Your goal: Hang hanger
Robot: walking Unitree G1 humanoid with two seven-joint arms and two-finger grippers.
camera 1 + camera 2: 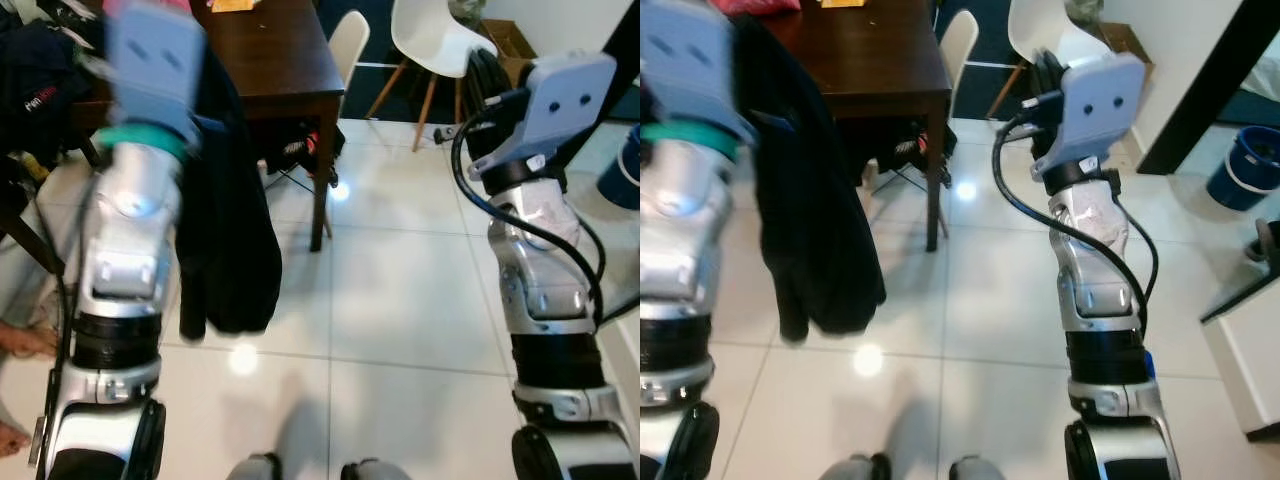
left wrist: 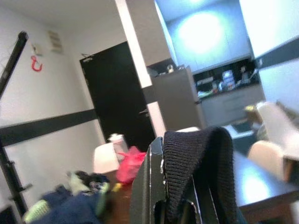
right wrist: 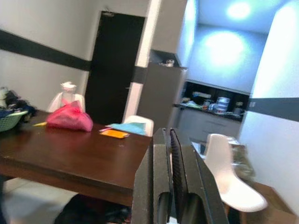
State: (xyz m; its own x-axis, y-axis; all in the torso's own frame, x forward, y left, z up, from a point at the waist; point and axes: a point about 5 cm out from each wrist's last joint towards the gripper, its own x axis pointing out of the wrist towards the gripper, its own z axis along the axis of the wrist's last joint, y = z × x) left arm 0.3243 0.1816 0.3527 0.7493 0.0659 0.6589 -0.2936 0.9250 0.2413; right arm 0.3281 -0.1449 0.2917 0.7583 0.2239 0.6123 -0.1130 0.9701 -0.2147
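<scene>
A black knit garment (image 1: 225, 230) hangs from my raised left arm (image 1: 130, 250), down beside the table toward the floor. In the left wrist view its knit collar (image 2: 201, 158) is draped over the fingers of my left gripper (image 2: 163, 149), which is shut on it. The fabric hides any hanger under it. My right arm (image 1: 1090, 250) is raised at the right, away from the garment. In the right wrist view my right gripper (image 3: 167, 135) is shut with nothing in it. A black rack pole (image 2: 11, 60) stands by the wall with a red hook (image 2: 36, 63) on the wall.
A dark wooden table (image 1: 285, 60) stands just ahead with a red bag (image 3: 70, 116) on it and white chairs (image 1: 430, 35) beyond. Clothes (image 1: 40, 80) are piled at the left. A blue bucket (image 1: 1240, 165) sits at the right. A person's bare foot (image 1: 20, 340) is at the left edge.
</scene>
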